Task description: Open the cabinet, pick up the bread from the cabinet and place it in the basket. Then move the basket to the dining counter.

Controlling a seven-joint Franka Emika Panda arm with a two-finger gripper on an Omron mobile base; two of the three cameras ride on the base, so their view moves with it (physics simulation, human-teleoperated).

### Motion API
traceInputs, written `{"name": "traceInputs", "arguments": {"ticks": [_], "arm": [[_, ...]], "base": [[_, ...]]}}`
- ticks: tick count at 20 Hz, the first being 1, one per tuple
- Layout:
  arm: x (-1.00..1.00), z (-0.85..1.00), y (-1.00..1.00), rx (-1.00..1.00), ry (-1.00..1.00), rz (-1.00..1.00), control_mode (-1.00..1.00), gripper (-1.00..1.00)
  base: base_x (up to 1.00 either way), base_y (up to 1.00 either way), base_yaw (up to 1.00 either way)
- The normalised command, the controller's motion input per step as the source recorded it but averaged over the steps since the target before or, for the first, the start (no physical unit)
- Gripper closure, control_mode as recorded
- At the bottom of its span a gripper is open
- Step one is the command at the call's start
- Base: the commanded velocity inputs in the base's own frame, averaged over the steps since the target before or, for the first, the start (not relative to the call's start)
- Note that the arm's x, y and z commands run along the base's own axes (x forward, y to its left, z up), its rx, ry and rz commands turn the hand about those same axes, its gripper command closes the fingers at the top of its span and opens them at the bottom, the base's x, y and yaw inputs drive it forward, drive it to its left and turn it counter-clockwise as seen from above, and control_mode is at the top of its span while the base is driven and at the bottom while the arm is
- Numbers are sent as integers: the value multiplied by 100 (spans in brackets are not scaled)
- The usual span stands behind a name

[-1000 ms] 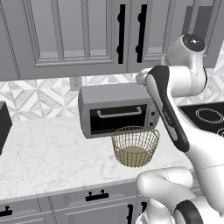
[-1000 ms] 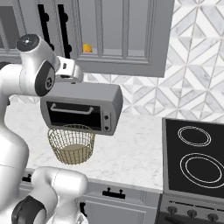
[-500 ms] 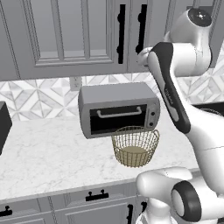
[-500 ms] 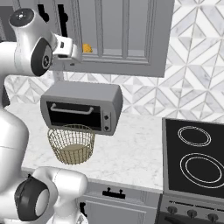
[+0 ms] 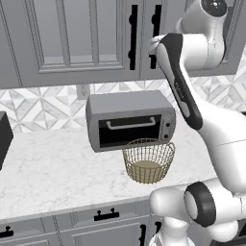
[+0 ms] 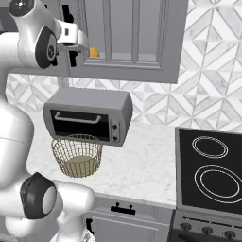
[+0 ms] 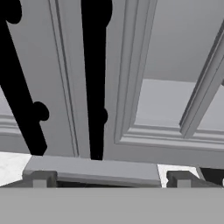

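Grey cabinet (image 5: 81, 38) up on the wall, doors still closed, black bar handles (image 7: 94, 78) close in front of the hand camera. Marble counter (image 5: 53, 168) below, with a toaster oven (image 5: 129, 120) sitting near the back wall. Wire basket (image 5: 148, 161) just in front of the oven's right end, nothing in it. Gripper (image 7: 109, 177) raised up by the cabinet doors, jaws spread wide, gripping nothing. Bread (image 6: 94, 51) on the shelf inside, just right of the hand.

white arm raised high, elbow bent, gripper (image 7: 107, 178) level, its jaws wide apart and empty
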Motion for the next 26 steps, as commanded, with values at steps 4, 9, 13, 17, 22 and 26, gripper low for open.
{"name": "traceInputs", "arguments": {"ticks": [4,9,13,17,22,26], "arm": [[58,7,26,-3,0,-2,-100,-100],[63,3,13,-3,0,-1,-100,-100],[52,-1,0,0,-2,0,-100,-100],[49,-14,5,-1,-8,0,-100,-100],[52,-58,16,-4,-28,0,-100,100],[78,-62,1,-2,-18,-3,-100,100]], "base": [[0,0,0],[0,0,0],[0,0,0],[0,0,0],[0,0,0],[0,0,0]]}}
